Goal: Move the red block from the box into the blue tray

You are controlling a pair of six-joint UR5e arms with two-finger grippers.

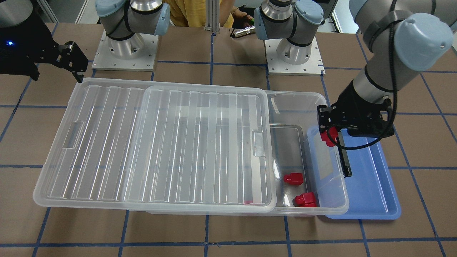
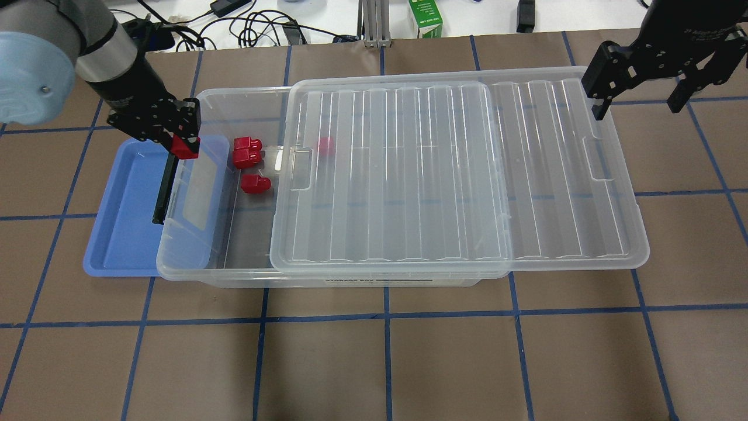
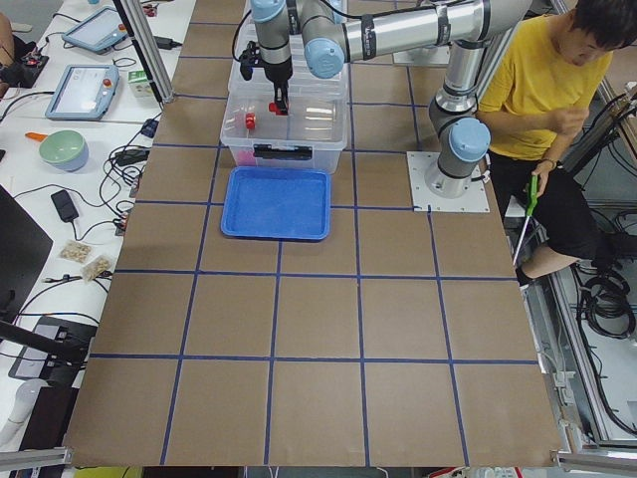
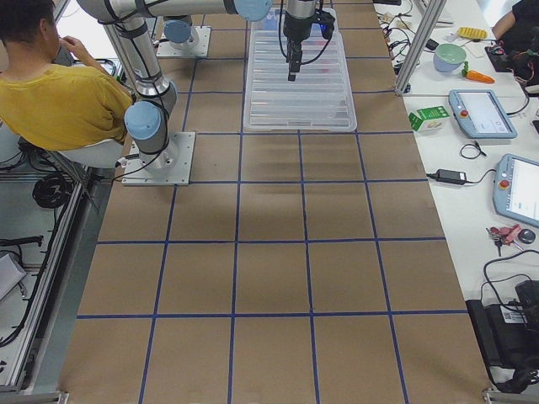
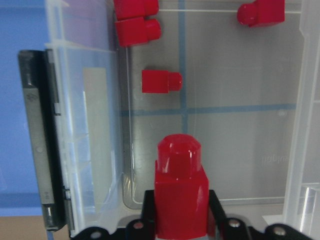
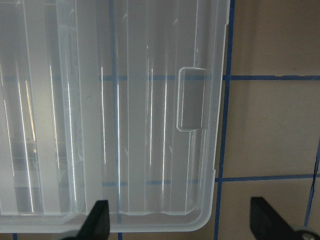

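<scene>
The pick looks done, the drop is still to come. The left hand [image 1: 330, 137] is clamped on a small glossy red plastic block with a rounded stub [image 5: 180, 190], above the end wall of the clear, translucent storage box [image 2: 245, 260]. The shallow, round-cornered blue plastic tray [image 2: 123, 234] beside it, at the overhead view's left, holds no block. More like blocks [image 2: 255, 183] lie inside the box. The right hand [image 2: 638, 105], fingers apart, hangs at upper right.

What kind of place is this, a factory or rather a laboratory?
Most likely a robotics laboratory, not a factory. Two robot arms stand bolted to a table marked with a blue tape grid; teach pendants lie on a side bench; an operator sits beside the table.
</scene>
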